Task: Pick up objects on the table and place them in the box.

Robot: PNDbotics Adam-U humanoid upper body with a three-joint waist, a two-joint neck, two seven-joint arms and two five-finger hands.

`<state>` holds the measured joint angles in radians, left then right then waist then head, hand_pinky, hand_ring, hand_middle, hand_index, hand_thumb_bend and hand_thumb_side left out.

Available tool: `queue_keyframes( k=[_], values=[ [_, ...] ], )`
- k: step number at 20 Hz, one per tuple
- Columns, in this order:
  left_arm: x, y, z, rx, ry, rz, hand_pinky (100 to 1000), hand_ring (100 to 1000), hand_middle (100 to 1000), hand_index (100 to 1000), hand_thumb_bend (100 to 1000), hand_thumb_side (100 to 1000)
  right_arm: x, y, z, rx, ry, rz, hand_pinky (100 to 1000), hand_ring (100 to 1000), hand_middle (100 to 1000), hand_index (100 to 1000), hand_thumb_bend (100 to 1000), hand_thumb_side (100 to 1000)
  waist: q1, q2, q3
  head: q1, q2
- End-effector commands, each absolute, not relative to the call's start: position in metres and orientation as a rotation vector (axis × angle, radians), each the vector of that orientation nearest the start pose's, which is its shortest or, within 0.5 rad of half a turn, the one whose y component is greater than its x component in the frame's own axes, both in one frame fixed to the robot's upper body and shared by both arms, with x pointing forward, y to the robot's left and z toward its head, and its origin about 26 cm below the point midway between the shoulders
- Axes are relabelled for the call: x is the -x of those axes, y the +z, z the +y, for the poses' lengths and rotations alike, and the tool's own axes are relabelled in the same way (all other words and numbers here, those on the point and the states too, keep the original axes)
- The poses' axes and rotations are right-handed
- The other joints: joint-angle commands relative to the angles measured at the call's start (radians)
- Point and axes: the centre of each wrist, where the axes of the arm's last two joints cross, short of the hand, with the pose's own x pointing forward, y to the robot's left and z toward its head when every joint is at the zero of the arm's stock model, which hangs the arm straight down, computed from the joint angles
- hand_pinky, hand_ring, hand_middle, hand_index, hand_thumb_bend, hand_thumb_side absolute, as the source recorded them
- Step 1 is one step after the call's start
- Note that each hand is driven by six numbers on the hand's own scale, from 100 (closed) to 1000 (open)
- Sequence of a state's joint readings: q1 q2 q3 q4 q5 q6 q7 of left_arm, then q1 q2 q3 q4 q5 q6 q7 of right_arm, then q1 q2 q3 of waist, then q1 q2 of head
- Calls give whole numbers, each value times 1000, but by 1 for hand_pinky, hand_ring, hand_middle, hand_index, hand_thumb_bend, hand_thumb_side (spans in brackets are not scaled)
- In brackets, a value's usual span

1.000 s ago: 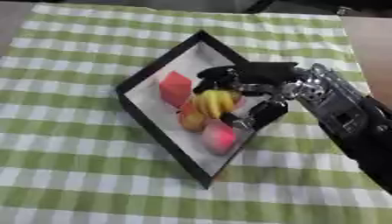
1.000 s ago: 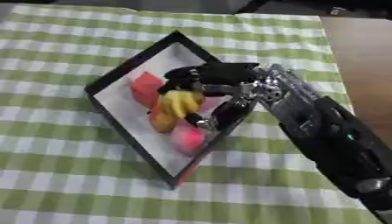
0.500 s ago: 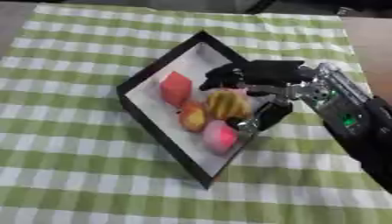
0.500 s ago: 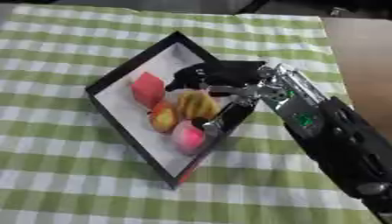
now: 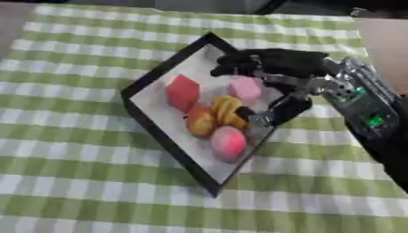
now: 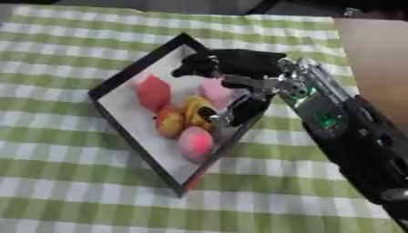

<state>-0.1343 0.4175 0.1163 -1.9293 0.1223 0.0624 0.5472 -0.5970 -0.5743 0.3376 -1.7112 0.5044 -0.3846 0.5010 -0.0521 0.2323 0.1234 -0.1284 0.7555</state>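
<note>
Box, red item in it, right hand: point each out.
box [image 5: 163, 139], left eye view, black rim on its lower left side
red item [image 5: 182, 92], left eye view, its middle
right hand [image 5: 279, 61], left eye view, black back of hand

box's [image 5: 151, 119] right wall hidden — behind right hand [image 5: 279, 68]

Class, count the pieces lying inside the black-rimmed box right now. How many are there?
5: a red piece far left, a pale pink piece under the right hand, a yellow piece in the middle, an orange piece beside it, a pink piece nearest. The hand may hide more.
</note>
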Motion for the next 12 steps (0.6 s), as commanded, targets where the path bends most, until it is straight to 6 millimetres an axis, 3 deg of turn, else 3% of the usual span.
queue_keyframes(
  k=[1,2,3,7,12],
  values=[
    [-285,167,326,-608,297,-2067,756,721,724,768,397,637,-353,230,-232,-602,-2288,2636,912,984,829,990,100,267,9,-3,-5,0,-13],
    [-285,167,326,-611,300,-2065,756,721,724,768,397,637,-350,233,-234,-603,-2223,2708,906,984,820,984,100,302,10,-3,-8,4,-15],
    [-285,166,326,-612,303,-2065,756,721,724,768,398,636,-347,235,-236,-605,-2151,2779,899,986,816,978,100,425,12,-3,-10,6,-16],
    [-285,166,327,-620,318,-2065,755,721,728,768,399,634,-328,244,-253,-648,-1884,3016,915,1000,848,991,100,565,21,-1,-18,17,-24],
    [-285,163,328,-626,351,-2054,755,720,726,768,400,633,-310,238,-291,-780,-1594,3303,932,1000,882,1000,100,547,35,0,-28,23,-32]
  ],
)
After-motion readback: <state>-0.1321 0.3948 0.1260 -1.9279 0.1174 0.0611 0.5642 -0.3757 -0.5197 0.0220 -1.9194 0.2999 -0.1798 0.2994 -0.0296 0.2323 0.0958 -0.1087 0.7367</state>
